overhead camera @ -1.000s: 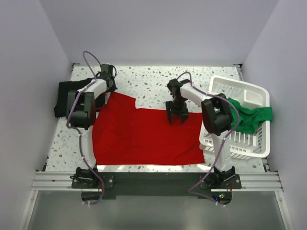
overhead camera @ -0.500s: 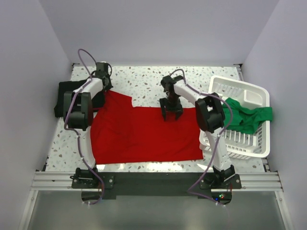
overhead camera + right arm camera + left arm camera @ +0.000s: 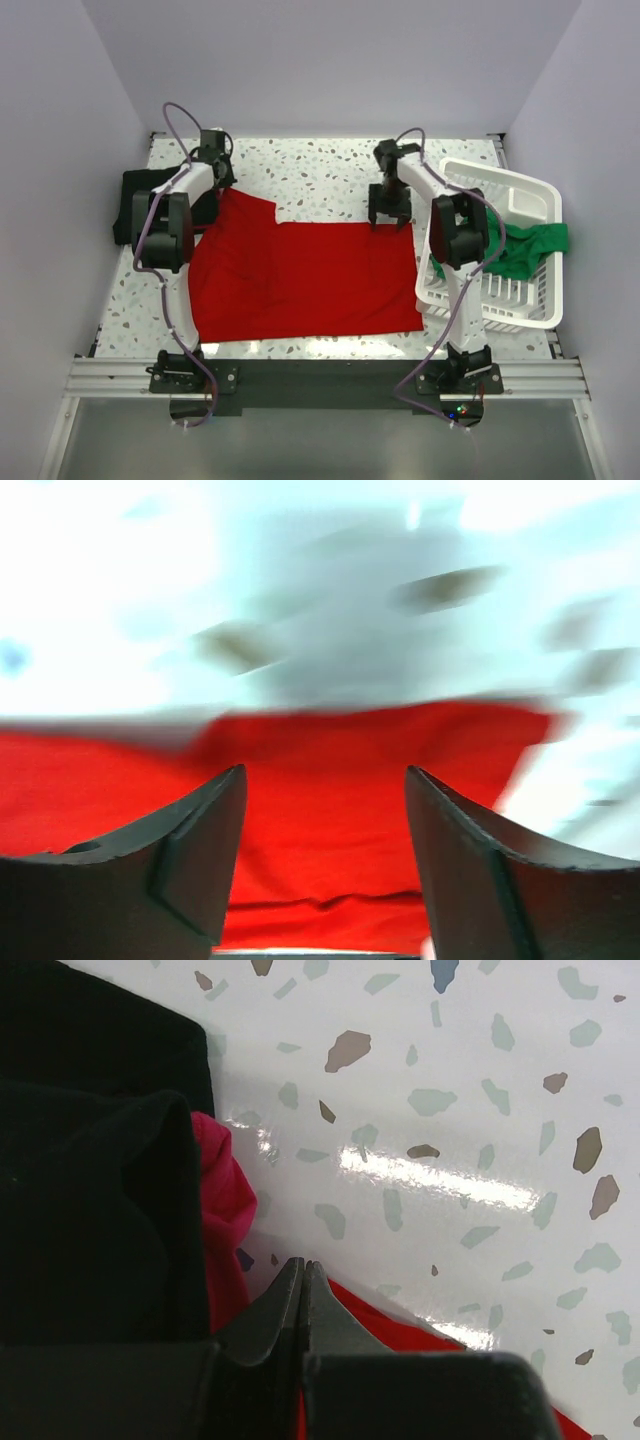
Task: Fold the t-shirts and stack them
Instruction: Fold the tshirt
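The red t-shirt (image 3: 300,280) lies spread flat in the middle of the speckled table. My left gripper (image 3: 221,186) is shut on its far left corner; in the left wrist view the jaws (image 3: 302,1268) are pressed together with red cloth (image 3: 410,1332) at them. A folded black t-shirt (image 3: 135,200) (image 3: 90,1160) lies just left of that corner. My right gripper (image 3: 390,217) (image 3: 325,772) hangs open over the red t-shirt's (image 3: 120,780) far right edge, with nothing between its fingers. The green t-shirt (image 3: 530,245) lies crumpled in the basket.
A white slatted basket (image 3: 500,180) stands at the table's right side, close beside the right arm and the red shirt's right edge. White walls close in the table at the left, the right and the back.
My right gripper, still open, has swung right along the red shirt's far edge to its right corner. The left gripper pulled its corner slightly up and left, shifting the shirt left.
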Motion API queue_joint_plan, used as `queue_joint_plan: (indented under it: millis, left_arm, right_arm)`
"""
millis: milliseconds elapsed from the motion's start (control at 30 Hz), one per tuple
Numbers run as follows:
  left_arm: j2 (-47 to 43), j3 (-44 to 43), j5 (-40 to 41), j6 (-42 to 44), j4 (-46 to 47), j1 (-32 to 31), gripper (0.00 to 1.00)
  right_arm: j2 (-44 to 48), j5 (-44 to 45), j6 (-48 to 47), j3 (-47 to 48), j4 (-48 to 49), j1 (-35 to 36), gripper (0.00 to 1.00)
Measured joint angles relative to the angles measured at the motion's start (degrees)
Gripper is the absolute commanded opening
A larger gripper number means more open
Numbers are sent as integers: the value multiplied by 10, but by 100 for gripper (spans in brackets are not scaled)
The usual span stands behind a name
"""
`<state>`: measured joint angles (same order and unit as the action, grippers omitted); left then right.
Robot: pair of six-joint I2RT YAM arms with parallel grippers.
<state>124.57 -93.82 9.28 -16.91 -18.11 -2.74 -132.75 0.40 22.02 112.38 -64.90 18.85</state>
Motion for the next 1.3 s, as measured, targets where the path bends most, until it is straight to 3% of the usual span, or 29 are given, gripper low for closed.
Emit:
queue_joint_plan:
  millis: [233,1067,1300]
  left_arm:
    - [-4,0,-12,0,0,0,0]
    - [-19,-1,-30,2,-8,-5,0]
    - [-19,-2,-35,2,-9,-7,0]
  right_arm:
    - [0,64,9,10,-3,-69,63]
    - [4,98,24,-24,31,-71,47]
    - [8,100,24,-33,42,-70,35]
